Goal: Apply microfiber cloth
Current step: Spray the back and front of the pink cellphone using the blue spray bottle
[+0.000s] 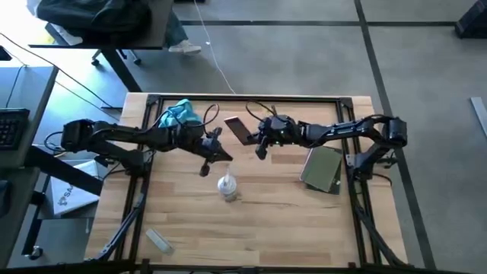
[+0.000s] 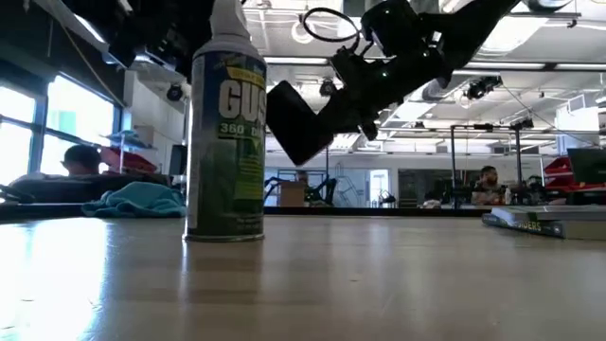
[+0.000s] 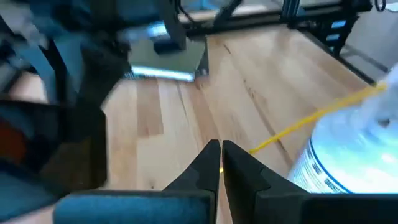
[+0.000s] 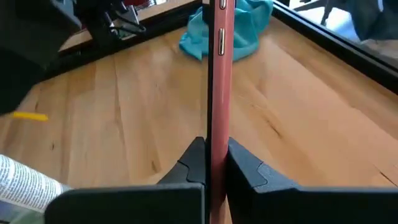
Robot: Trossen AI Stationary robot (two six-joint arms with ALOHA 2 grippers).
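The right gripper [image 4: 210, 163] pinches a phone [image 4: 217, 74] by its edges and holds it clear of the tabletop [image 1: 266, 221], tilted, likely so a face is free for wiping. The cloth [image 1: 179, 115] lies bunched near the far-left corner, untouched. The left gripper [image 3: 221, 163], fingers pressed together and empty, hangs mid-table beside the spray can [image 1: 227, 185], well short of the cloth it probably needs to fetch. A stack of green-covered books lies near the right edge.

Bare wooden tabletop [image 1: 289, 209] lies open at the front and middle. The upright white spray can [image 1: 227, 186] stands just beside the left gripper [image 1: 206, 166], and the raised pink phone [image 1: 237, 129] stands between the right gripper [image 1: 260, 146] and the crumpled teal microfiber cloth [image 1: 179, 114].
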